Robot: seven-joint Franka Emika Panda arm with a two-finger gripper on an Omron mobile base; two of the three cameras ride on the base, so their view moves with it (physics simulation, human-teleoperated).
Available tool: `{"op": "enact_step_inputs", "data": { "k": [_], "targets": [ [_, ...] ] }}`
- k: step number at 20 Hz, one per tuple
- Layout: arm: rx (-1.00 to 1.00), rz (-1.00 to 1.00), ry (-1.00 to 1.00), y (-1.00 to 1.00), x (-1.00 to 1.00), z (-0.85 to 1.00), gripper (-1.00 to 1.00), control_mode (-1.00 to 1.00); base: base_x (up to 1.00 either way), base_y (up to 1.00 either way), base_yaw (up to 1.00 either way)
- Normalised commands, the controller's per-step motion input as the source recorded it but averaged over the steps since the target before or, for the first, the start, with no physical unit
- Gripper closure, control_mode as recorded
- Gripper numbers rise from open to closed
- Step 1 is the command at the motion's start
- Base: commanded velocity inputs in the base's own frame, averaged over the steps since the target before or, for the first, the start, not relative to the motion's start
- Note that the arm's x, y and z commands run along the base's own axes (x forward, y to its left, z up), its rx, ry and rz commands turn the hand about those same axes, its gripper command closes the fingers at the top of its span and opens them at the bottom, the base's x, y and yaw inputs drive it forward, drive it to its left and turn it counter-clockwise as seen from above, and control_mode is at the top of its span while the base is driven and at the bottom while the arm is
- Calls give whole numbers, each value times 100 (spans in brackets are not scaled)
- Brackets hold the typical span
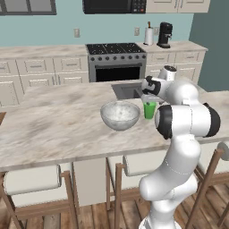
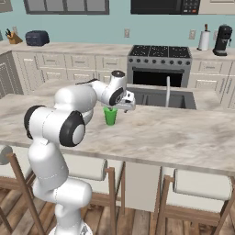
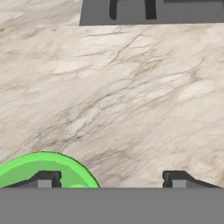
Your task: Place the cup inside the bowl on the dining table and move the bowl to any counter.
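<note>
We are at the first step, the pick-up of the cup (image 1: 150, 110), and nothing has gone into the bowl (image 1: 120, 115) yet. The gripper (image 3: 111, 180) hangs just above the cup with its jaws spread wide and the cup's wall between them.

In the hand view the green rim of the cup sits at the lower left, around one fingertip (image 3: 43, 179), while the other fingertip stands over bare marble. So we judge that the gripper is off to one side of the cup and not centred on it. Whether a fingertip touches the rim we cannot tell.

The cup stands upright on the dining table (image 1: 53, 129), toward the middle of its length, a little back from the edge with the stools (image 1: 33, 181) and just in front of the dark sink (image 2: 156, 97). The bowl rests on the same slab just beside the cup, apart from it, on the side away from the arm in the left base view.

The next move, as we see it, calls for a short descent and a squeeze. A descent from here would pass the fingertips on either side of the cup's wall.
</note>
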Motion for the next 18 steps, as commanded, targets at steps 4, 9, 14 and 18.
{"op": "enact_step_inputs", "data": {
  "k": [4,9,14,18],
  "targets": [
    [0,0,0,0,0,0,100,-100,0,0,0],
    [0,0,0,0,0,0,100,-100,0,0,0],
    [0,0,0,0,0,0,100,-100,0,0,0],
    [0,0,0,0,3,0,100,-100,0,0,0]
  ]
}}
